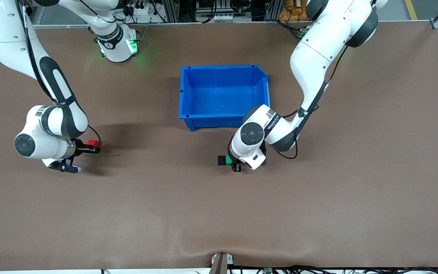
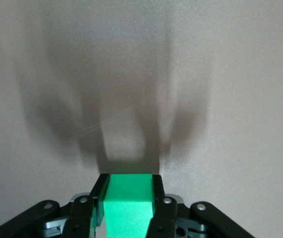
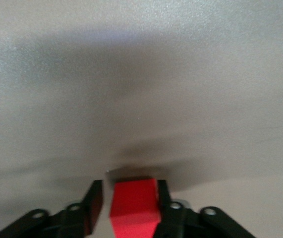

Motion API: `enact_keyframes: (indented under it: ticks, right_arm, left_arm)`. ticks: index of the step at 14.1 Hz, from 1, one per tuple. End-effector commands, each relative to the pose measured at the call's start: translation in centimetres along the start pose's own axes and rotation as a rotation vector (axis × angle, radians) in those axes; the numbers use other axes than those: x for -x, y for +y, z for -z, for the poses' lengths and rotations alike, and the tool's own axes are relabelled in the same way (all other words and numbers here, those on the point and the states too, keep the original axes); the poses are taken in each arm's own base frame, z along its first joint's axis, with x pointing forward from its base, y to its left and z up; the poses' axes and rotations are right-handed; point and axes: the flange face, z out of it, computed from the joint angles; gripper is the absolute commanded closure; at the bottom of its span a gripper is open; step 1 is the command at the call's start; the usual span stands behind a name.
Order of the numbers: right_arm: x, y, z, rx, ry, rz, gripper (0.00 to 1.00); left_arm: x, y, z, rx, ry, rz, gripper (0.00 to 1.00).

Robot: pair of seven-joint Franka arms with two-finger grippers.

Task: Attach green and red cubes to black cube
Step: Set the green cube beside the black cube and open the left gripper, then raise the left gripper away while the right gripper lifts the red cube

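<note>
Blue bin at desk centre, nothing inside. Left pincer at bin's 6 o'clock, clenched on green cube; black cube touching green. Right pincer at bin's 8 o'clock, straddling red cube; one finger not touching.

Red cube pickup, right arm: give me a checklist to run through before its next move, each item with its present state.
1. red cube between the right gripper fingers: ok.
2. Both right fingers pressed on the red cube: not ok; the right wrist view shows a gap at one finger.
3. Left gripper shut on the green cube: ok.
4. black cube joined to the green cube: ok as far as the front view shows; they sit flush.
5. blue bin out of the way between the two grippers: ok; it lies farther from the front camera.
</note>
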Motion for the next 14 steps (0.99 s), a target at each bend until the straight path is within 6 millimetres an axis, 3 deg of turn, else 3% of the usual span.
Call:
enact_keyframes:
  ticks: [1,2,3,4,8,14]
  right_arm:
    - [0.2,0.6,-0.1,-0.021,-0.002,-0.005,0.74]
    - [0.2,0.6,-0.1,-0.021,-0.004,-0.005,0.85]
    - [0.2,0.6,-0.2,-0.021,-0.005,-0.005,0.97]
    - [0.3,0.6,-0.2,-0.021,-0.008,-0.003,1.00]
    - [0.2,0.5,0.4,-0.021,-0.027,-0.013,1.00]
    - [-0.5,0.3,2.7,-0.023,-0.062,-0.058,1.00]
  left_arm:
    - [-0.3,-0.4,0.3,-0.017,0.033,0.014,0.47]
    - [-0.4,-0.3,0.3,-0.017,0.036,0.013,0.00]
    - [-0.4,-0.2,0.8,-0.010,0.038,0.006,0.00]
    - [-0.4,0.2,2.3,0.011,0.038,-0.002,0.00]
    - [-1.5,1.1,6.5,0.033,0.088,-0.113,0.00]
    - [-4.9,1.9,17.4,0.029,0.136,-0.327,0.00]
